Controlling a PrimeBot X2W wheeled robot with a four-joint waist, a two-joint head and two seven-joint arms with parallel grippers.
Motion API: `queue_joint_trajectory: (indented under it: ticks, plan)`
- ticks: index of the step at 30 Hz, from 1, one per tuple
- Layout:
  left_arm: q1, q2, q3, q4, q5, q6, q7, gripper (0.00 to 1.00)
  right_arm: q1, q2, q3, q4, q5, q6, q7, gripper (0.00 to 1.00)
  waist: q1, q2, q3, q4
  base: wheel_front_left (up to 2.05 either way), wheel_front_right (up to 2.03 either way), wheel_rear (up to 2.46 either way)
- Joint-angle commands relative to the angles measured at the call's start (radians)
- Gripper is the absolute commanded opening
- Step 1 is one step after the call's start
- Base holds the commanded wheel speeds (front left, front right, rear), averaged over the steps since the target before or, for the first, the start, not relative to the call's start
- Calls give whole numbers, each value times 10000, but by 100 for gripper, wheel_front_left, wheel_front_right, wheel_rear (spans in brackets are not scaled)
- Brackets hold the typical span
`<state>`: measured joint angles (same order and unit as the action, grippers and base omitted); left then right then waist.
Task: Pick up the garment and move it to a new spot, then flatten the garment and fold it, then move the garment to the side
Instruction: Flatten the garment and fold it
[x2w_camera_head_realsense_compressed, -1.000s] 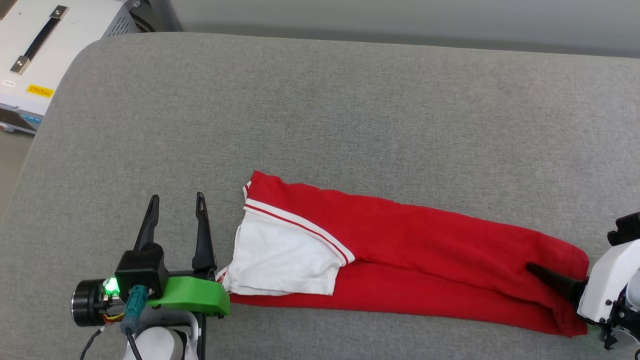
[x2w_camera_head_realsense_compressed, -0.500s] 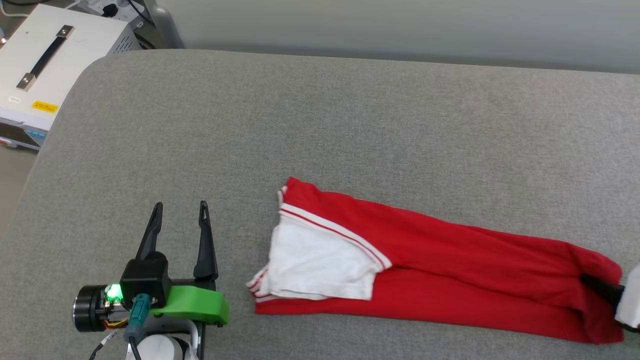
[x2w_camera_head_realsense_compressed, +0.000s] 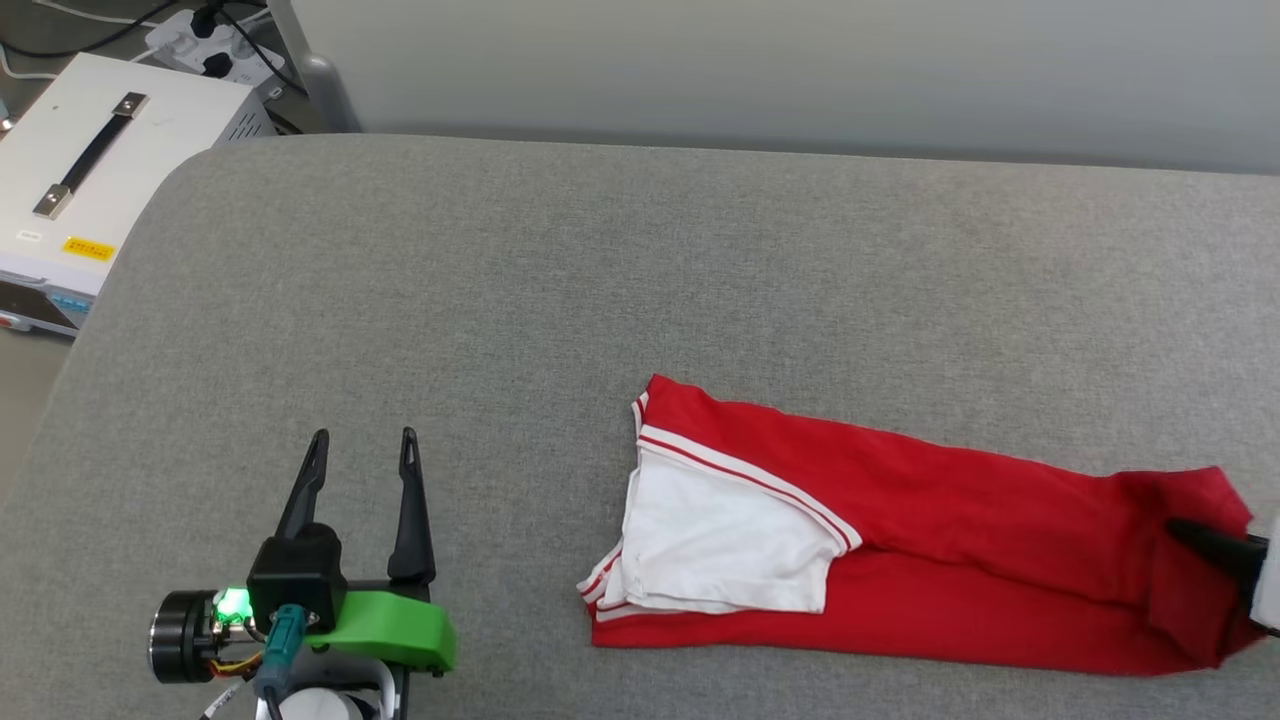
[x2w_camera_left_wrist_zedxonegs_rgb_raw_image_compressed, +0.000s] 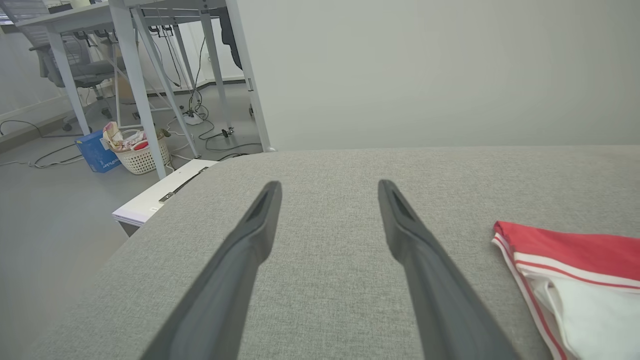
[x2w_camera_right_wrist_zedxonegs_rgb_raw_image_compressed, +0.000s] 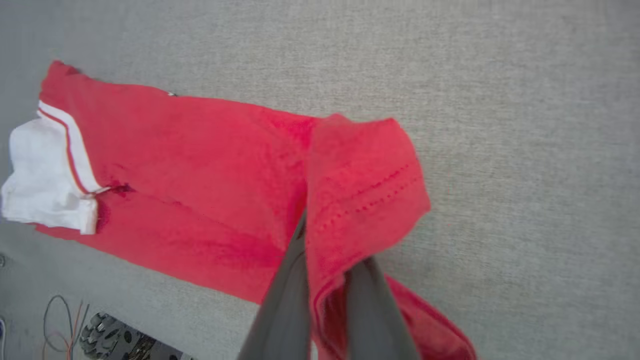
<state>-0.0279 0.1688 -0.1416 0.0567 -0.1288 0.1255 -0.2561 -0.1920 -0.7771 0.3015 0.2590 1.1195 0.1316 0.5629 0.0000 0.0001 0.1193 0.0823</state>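
- Between the two dark fingers of the right gripper (x2w_camera_head_realsense_compressed: 1205, 541) sits a fold of the red hem end of the garment (x2w_camera_head_realsense_compressed: 950, 560). The jaws are clamped on it, and in the right wrist view the cloth drapes over the fingertips.
- Away from that grip, the rest of the garment lies as a long narrow band on the grey padded surface (x2w_camera_head_realsense_compressed: 640, 280). Its white sleeve (x2w_camera_head_realsense_compressed: 720, 540) is at the end farthest from the right gripper.
- Off to the sleeve's other side, the left gripper (x2w_camera_head_realsense_compressed: 364, 436) hovers with its fingers spread wide and nothing between them. It is well apart from the cloth, which lies to its right.
- Progress, as a judgement: the shirt looks folded lengthwise into a strip, so the pickup, the flattening and at least one fold seem done.
- What is left is probably either a fold across its length or the final shift to the side. A pinch on one end would suit either, and I cannot tell which is in hand. The garment has not yet been let go.
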Motion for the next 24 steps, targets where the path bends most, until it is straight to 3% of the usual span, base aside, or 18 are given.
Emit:
queue_joint_trajectory:
  ticks: [1, 7, 11, 18, 24]
  plan:
    - [181, -90, 55, 26, 130, -76, -57, 100, -4, 66, 123, -379, 147, -9, 170, 0, 0, -1, -7, -5, 0, 0, 0]
    - [94, -300, 124, 50, 343, -272, -57, 100, -604, 525, 895, -2027, -81, -9, 1011, 0, 0, -1, 200, 75, 0, 0, 0]
    - [-65, -424, 132, 47, 465, -391, -57, 100, -1400, 1150, 1470, -2349, -351, -9, 1497, 0, 0, -1, 446, 193, 0, 0, 0]
    - [-375, -634, 164, 64, 576, -549, -57, 100, -2974, 2217, 2768, -2009, -966, -9, 1951, 0, 0, -1, 897, 427, 0, 0, 0]
    - [-593, -721, 283, 132, 672, -615, -57, 100, -4184, 3253, 3888, -839, -1408, -9, 1679, 0, 0, -1, 1151, 526, 0, 0, 0]
